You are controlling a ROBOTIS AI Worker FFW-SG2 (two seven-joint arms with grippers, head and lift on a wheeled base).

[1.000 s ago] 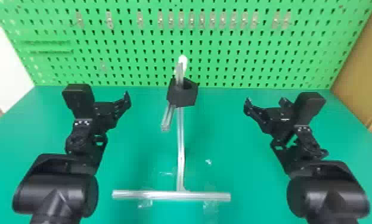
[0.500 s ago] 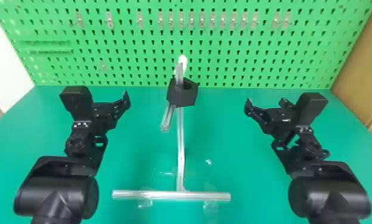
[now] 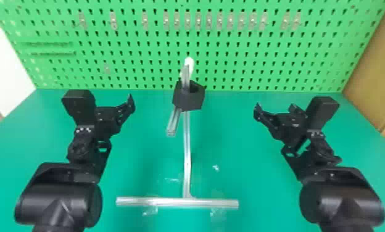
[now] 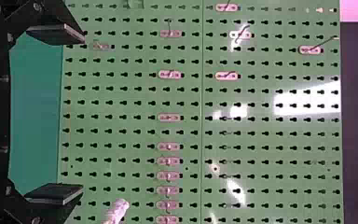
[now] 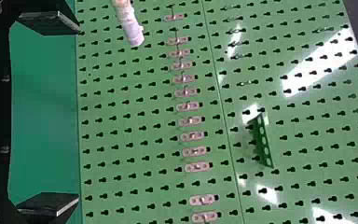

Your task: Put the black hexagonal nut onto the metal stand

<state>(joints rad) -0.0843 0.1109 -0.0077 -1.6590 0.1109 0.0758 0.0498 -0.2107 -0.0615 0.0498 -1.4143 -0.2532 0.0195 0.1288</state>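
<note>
The black hexagonal nut (image 3: 188, 100) sits around the upper part of the metal stand (image 3: 187, 151), whose bar passes through its opening. The stand's white tip (image 4: 117, 210) appears in the left wrist view, and the same white tip (image 5: 130, 28) in the right wrist view. To the left of the nut, apart from it, is my left gripper (image 3: 130, 106); seen from its wrist, the left gripper (image 4: 81, 115) is open and holds nothing. My right gripper (image 3: 273, 109) stands to the nut's right, also apart. The right gripper (image 5: 78, 114) has its fingers spread around nothing.
A green pegboard (image 3: 133, 63) with several small hook plates rises behind the green table (image 3: 244, 185). The stand's crossbar (image 3: 158, 202) lies near the front, between the arms. A short metal bar (image 3: 173, 123) juts forward and down below the nut.
Both arms have stayed almost exactly where they were. The nut and the stand have kept their places, and both grippers remain open.
</note>
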